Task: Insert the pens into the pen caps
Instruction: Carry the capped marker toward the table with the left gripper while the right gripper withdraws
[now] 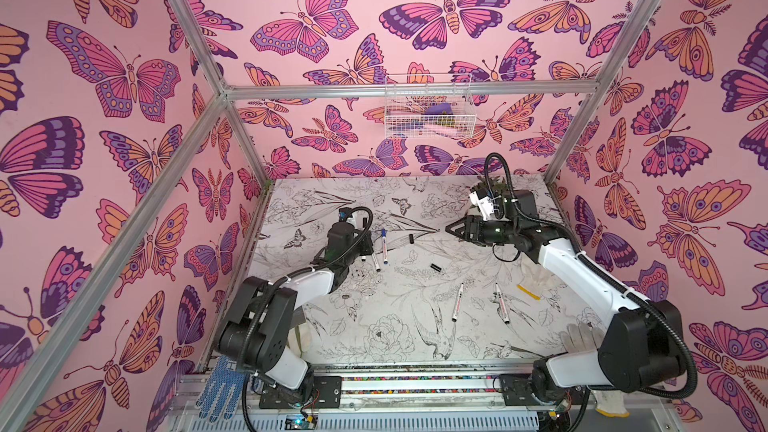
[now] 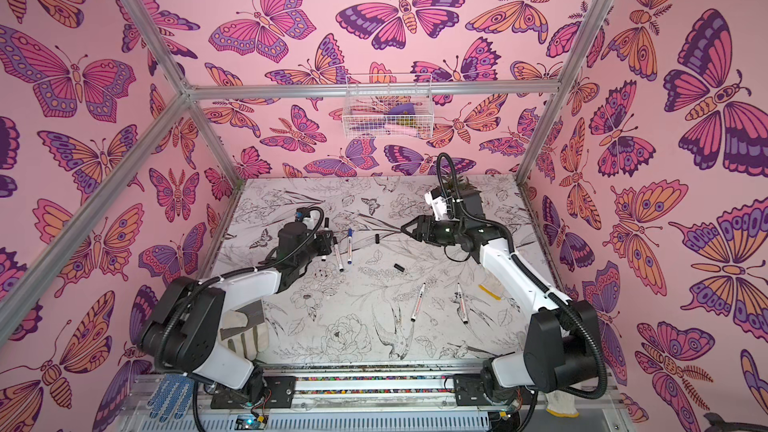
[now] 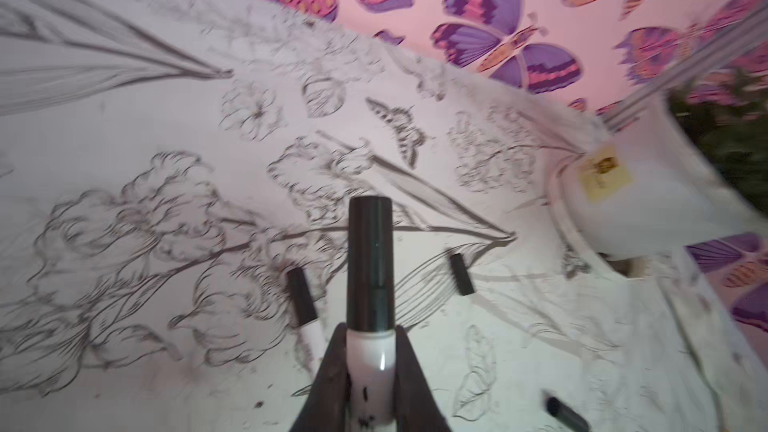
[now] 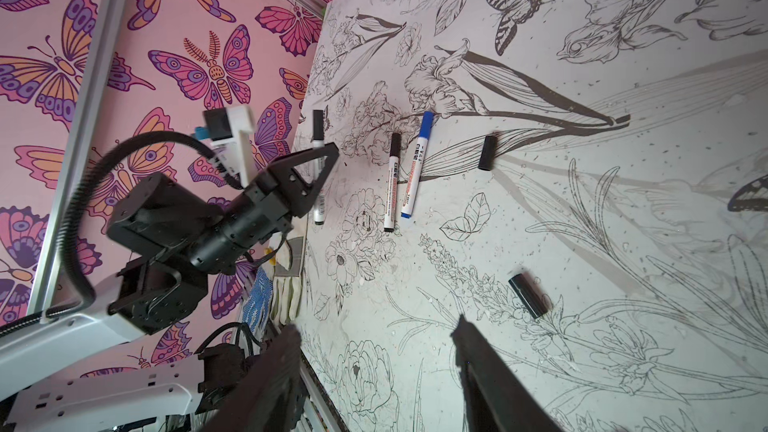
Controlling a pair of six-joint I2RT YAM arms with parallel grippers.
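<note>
Inside pink butterfly walls [image 1: 124, 76], over the flower-printed surface [image 1: 374, 338], my left end effector [image 3: 370, 330] clamps a white, black-capped pen [image 3: 370, 367] far left, my right end effector [image 4: 376, 326] gapes empty, two uncapped pens [image 1: 457, 303] lie near right, and two loose black caps [image 1: 412, 238] lie mid-surface.

My left arm [image 1: 309, 282] and right arm [image 1: 582, 270] wear white shells, black joints, ribbed black cables [image 4: 68, 234], dark fingers [image 4: 486, 371].

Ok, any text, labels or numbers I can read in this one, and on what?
None reads clearly.
Blue-capped pen: barrel print, too small.
Black-capped pen beside it: same.
Held pen: dark marks, blurred.
Two uncapped pens: too small.
Yellow sticker: blurred.
</note>
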